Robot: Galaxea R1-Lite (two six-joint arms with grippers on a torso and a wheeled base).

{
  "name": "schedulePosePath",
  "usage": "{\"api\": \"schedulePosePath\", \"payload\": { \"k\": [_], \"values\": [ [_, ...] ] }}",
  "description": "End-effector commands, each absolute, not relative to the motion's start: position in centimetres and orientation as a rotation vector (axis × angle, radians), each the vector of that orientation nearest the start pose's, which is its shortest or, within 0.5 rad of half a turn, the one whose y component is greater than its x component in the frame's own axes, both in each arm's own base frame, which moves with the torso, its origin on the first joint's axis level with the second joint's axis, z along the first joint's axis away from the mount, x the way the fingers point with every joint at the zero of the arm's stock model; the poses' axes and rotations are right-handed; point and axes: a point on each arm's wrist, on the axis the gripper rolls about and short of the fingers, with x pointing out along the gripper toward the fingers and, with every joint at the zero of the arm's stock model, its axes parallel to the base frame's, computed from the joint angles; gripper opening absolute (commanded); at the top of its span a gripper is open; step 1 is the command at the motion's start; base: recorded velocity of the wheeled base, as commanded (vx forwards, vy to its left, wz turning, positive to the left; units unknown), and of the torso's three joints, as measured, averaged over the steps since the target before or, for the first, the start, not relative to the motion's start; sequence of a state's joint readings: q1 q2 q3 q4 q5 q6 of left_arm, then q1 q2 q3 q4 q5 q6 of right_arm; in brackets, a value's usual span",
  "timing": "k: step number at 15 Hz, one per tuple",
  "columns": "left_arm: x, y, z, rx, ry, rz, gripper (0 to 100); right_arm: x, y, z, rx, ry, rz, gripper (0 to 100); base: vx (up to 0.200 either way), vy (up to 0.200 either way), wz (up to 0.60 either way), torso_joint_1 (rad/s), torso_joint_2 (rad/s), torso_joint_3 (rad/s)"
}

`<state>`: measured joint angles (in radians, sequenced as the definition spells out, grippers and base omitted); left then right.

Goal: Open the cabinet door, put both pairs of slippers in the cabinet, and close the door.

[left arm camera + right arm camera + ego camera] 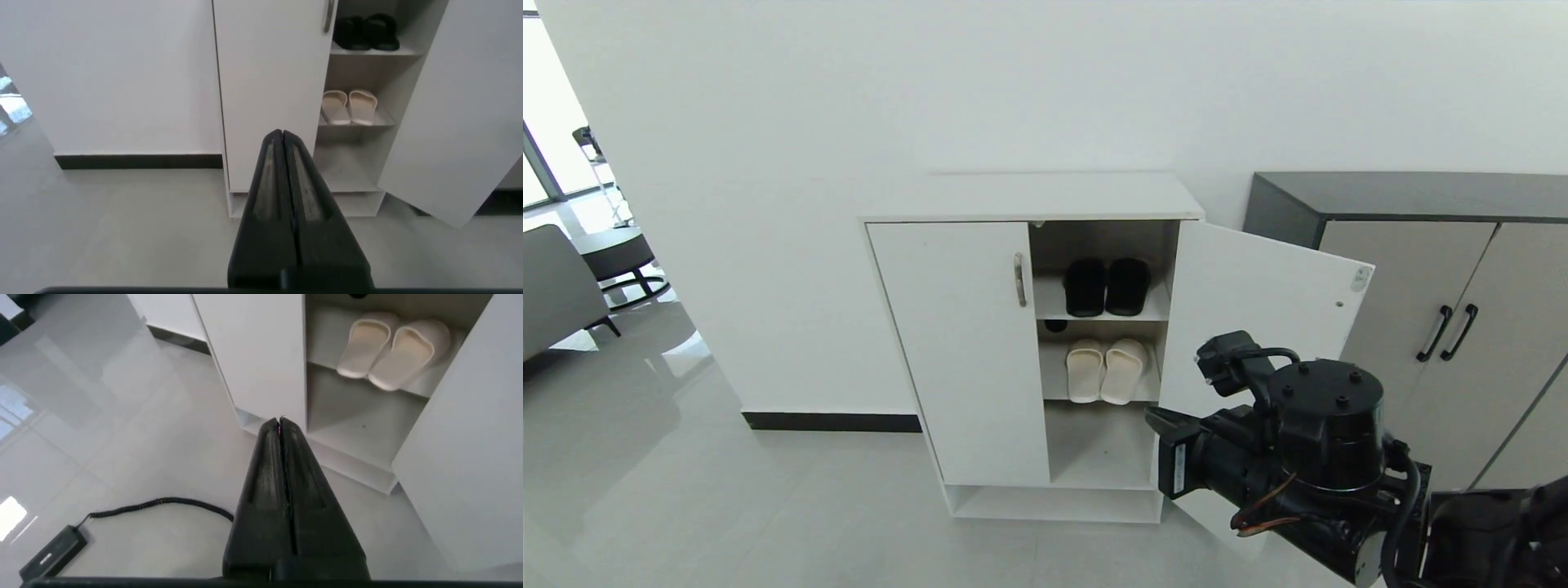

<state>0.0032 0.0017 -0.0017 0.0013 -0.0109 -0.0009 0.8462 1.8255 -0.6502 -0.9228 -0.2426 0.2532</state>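
Observation:
The white cabinet (1029, 196) stands against the wall with its left door (964, 351) closed and its right door (1258, 318) swung open. Black slippers (1107, 286) lie side by side on the upper shelf, and cream slippers (1107, 371) on the shelf below. My right gripper (280, 429) is shut with nothing in it, low in front of the open compartment, just before the open door (482, 457). My left gripper (282, 137) is shut and holds nothing, farther back from the cabinet and in line with the closed door (270, 90). The left wrist view also shows the cream slippers (350, 106) and black slippers (366, 33).
A grey cabinet (1445, 327) with black handles stands right of the open door. A chair and a round table (613, 253) are at the far left. A black cable (155, 508) with a small box lies on the floor. The tiled floor in front is open.

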Motion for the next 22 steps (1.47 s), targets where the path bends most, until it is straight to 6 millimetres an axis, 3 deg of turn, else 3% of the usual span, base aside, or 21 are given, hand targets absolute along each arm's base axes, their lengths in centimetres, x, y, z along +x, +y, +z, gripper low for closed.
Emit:
{"api": "schedulePosePath", "payload": {
  "k": [1,22],
  "values": [
    [-2.27,-0.03,7.58,-0.002,0.003,-0.008,0,21.05,22.99,13.28,0.114,0.293,0.570,0,0.000,0.000,0.00,0.198,-0.48,-0.281],
    [-2.27,-0.03,7.58,-0.002,0.003,-0.008,0,20.91,23.10,12.92,0.099,0.306,0.587,0,0.000,0.000,0.00,0.243,-0.52,-0.285]
  ]
}}
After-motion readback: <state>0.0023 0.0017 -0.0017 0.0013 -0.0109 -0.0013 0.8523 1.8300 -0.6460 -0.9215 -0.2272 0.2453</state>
